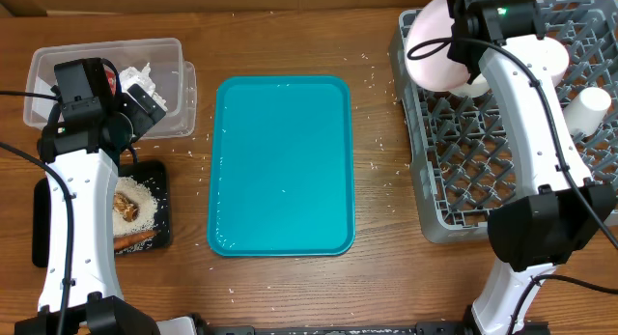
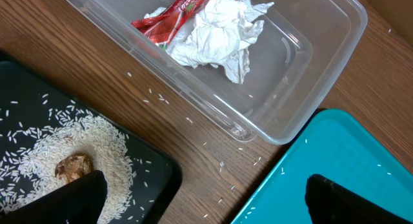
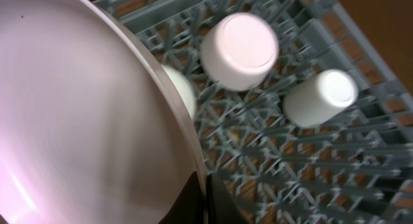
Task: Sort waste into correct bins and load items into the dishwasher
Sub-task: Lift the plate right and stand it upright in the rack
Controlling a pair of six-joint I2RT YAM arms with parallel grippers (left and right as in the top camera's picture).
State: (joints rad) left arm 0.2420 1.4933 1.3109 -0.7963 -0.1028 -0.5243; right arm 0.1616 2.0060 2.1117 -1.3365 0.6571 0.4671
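Observation:
My right gripper is shut on the rim of a pink plate and holds it over the far left part of the grey dishwasher rack; the plate also shows in the overhead view. White cups stand upside down in the rack. My left gripper is open and empty, well above the table over the near edge of the clear bin. The clear bin holds crumpled white tissue and a red wrapper. The black tray holds rice and food scraps.
The teal tray lies in the middle of the table with a few rice grains on it. Loose rice grains are scattered on the wood round the bins. A white cup stands at the rack's right side.

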